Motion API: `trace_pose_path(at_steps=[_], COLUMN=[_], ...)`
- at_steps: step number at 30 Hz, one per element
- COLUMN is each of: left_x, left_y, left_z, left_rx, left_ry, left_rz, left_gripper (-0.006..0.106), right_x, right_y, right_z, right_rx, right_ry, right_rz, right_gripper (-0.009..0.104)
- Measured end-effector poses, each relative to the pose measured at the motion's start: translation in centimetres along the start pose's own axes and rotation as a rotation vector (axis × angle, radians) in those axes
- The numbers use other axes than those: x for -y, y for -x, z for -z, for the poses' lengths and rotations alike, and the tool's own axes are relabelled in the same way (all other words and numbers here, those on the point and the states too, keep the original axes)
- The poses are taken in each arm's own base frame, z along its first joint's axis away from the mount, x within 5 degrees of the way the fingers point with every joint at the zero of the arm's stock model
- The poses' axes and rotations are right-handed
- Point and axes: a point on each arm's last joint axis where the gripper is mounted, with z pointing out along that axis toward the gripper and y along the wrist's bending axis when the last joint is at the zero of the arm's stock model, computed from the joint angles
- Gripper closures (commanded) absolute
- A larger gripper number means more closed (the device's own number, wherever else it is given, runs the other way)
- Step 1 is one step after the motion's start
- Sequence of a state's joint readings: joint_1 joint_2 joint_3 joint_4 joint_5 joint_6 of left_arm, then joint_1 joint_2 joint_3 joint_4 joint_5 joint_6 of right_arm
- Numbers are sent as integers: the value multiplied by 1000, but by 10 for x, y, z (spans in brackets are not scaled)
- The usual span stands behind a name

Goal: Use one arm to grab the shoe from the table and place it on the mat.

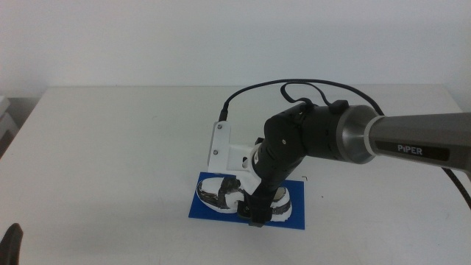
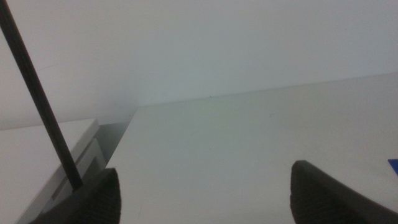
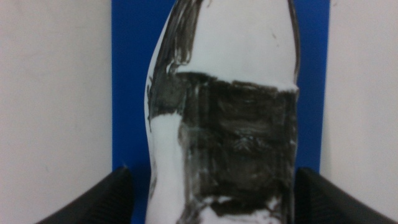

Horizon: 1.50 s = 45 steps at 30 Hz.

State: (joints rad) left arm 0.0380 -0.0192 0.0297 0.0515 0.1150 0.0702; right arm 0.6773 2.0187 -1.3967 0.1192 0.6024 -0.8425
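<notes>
The white shoe [image 1: 221, 193] with black panels lies on the blue mat [image 1: 298, 193] near the front middle of the white table [image 1: 110, 147]. My right gripper [image 1: 257, 213] reaches down over the shoe from the right. In the right wrist view the shoe [image 3: 230, 93] fills the middle, with the mat [image 3: 130, 74] on both sides. The right gripper [image 3: 212, 171] is open, its jaws astride the shoe, and a strip of mat shows beside one jaw. My left gripper [image 1: 13, 246] waits at the bottom left corner. It is open [image 2: 205, 171] over bare table.
The right arm's white bracket [image 1: 219, 143] and black cable [image 1: 294, 85] stand above the mat's far edge. A white unit [image 1: 6, 110] sits beyond the table's left edge and also shows in the left wrist view [image 2: 62, 155].
</notes>
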Motion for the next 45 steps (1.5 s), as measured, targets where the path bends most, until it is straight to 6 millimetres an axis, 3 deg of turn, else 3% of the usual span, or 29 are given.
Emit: trace_pose_path(at_steps=[3, 6, 9, 12, 17, 20, 23, 26, 31, 36, 41, 45], left_x=[0, 0, 0, 0, 0, 0, 0, 0, 0, 0, 0, 0], left_y=[0, 0, 0, 0, 0, 0, 0, 0, 0, 0, 0, 0], left_z=[0, 0, 0, 0, 0, 0, 0, 0, 0, 0, 0, 0], left_rx=[0, 0, 0, 0, 0, 0, 0, 0, 0, 0, 0, 0], left_ry=[0, 0, 0, 0, 0, 0, 0, 0, 0, 0, 0, 0], left_rz=[0, 0, 0, 0, 0, 0, 0, 0, 0, 0, 0, 0], left_gripper=[7, 7, 7, 7, 7, 7, 7, 7, 7, 7, 7, 7], right_x=[1, 6, 18, 30, 33, 24, 9, -11, -63, -117, -153, -175], right_y=[2, 8, 7, -4, -42, -65, -88, -119, -161, -198, -226, -241], right_z=[10, 37, 80, 143, 250, 299, 336, 355, 353, 302, 253, 229], right_rx=[15, 63, 144, 242, 371, 412, 447, 469, 630, 691, 633, 609], right_ry=[-13, -56, -113, -186, -346, -447, -523, -614, -795, -885, -946, -976], right_rz=[-19, -69, -208, -389, -612, -682, -775, -864, -954, -983, -923, -881], right_gripper=[15, 15, 17, 20, 26, 28, 28, 28, 28, 28, 28, 28])
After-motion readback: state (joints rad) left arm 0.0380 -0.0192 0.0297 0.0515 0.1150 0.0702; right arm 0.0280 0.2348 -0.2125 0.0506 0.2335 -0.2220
